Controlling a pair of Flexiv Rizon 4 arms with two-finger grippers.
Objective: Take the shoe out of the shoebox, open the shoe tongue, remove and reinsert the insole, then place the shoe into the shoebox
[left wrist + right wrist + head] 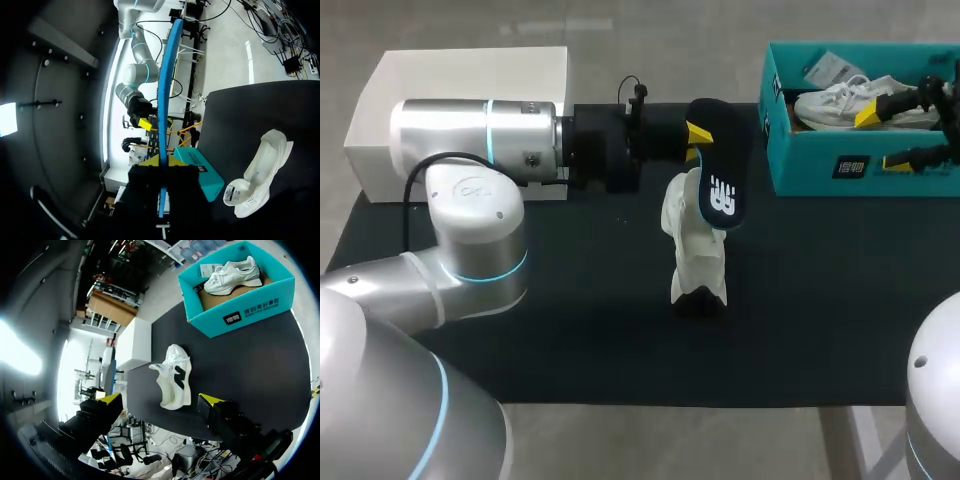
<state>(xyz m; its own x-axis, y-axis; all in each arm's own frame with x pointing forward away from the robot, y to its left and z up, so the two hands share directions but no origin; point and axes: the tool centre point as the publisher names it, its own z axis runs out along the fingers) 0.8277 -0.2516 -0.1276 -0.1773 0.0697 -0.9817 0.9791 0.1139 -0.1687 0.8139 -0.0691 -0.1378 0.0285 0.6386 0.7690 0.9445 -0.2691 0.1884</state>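
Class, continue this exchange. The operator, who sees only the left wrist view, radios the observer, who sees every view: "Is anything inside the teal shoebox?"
Observer: Yes. A white shoe lies inside the shoebox.
Operator: I see my insole only edge-on. Which face is up?
Observer: The insole in the left gripper has its black face up, with a white logo on it.
Operator: Is the other gripper holding anything?
Observer: No. The right gripper is open, with nothing between its fingers.
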